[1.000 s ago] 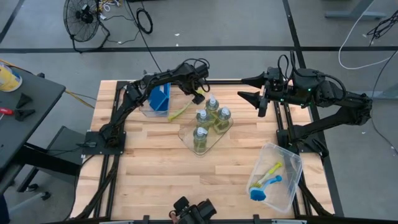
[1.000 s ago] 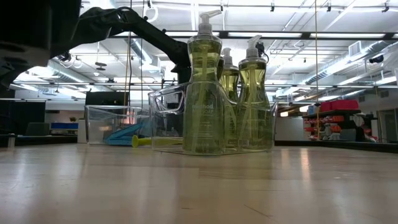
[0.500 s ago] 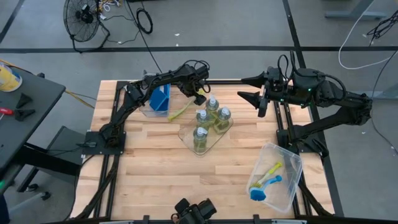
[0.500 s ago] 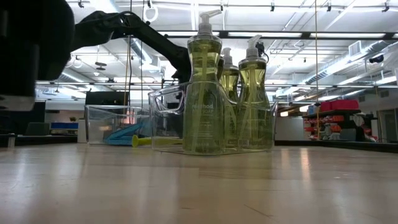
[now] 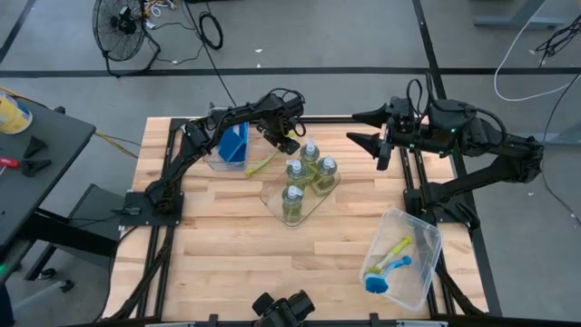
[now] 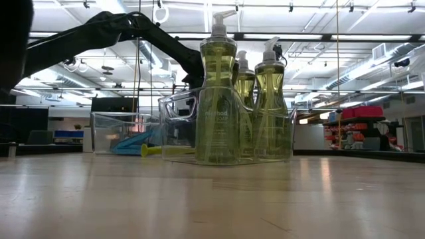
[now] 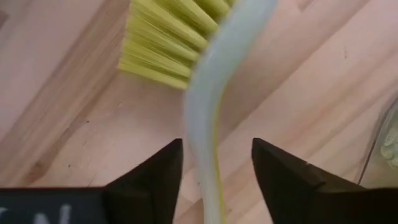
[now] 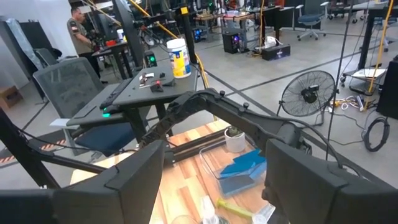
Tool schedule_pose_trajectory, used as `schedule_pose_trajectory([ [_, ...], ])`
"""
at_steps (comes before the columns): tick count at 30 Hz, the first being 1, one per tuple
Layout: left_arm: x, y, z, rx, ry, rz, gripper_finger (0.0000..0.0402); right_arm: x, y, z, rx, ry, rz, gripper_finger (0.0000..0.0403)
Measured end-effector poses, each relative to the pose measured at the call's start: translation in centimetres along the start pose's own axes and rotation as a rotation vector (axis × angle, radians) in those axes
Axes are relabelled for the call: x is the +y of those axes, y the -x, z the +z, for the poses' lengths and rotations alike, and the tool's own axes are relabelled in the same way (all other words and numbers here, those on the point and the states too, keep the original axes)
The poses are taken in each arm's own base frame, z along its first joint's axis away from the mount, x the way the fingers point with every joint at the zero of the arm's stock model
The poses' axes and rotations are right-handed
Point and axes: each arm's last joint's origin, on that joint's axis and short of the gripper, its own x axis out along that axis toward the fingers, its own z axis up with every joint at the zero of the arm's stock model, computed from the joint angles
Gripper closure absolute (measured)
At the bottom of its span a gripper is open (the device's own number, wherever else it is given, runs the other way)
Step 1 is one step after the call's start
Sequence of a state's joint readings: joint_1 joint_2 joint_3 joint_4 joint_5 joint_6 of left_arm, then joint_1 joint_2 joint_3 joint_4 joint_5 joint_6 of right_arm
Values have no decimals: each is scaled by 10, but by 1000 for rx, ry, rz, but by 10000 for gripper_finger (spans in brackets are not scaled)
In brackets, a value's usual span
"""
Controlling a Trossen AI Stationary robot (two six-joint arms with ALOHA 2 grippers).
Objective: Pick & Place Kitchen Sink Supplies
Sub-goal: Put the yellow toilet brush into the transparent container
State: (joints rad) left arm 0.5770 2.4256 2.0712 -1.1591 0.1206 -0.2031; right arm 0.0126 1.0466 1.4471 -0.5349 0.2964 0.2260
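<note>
The left gripper point(image 5: 289, 141) hangs low over the surface point(image 5: 227, 245), its jaws parted with the handle of a yellow-green brush point(image 7: 200, 112) running between them; the wrist view shows small gaps on both sides, so it straddles the handle rather than pinching it. That brush point(image 5: 261, 163) lies on the wood at about 11 o'clock from centre, beside a bin point(image 5: 214, 160) holding blue sponges point(image 5: 233, 143). Just beside it, four bottles point(image 5: 307, 173) stand in a tray point(image 5: 272, 195). At 5 o'clock, another bin point(image 5: 427, 263) holds two brushes point(image 5: 386, 265). The right gripper point(image 5: 372, 129) waits wide open at 1 o'clock.
</note>
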Motion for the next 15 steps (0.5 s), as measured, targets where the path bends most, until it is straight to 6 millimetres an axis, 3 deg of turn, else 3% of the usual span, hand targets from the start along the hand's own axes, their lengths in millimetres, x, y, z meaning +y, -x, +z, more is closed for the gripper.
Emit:
schedule_pose_trajectory([
  [5, 0, 0, -1, 10, -32, 1, 246, 0, 0, 1, -5, -2, 2, 117],
  [15, 3, 0, -5, 50, -102, 27, 286, 0, 0, 1, -10, -4, 3, 117],
])
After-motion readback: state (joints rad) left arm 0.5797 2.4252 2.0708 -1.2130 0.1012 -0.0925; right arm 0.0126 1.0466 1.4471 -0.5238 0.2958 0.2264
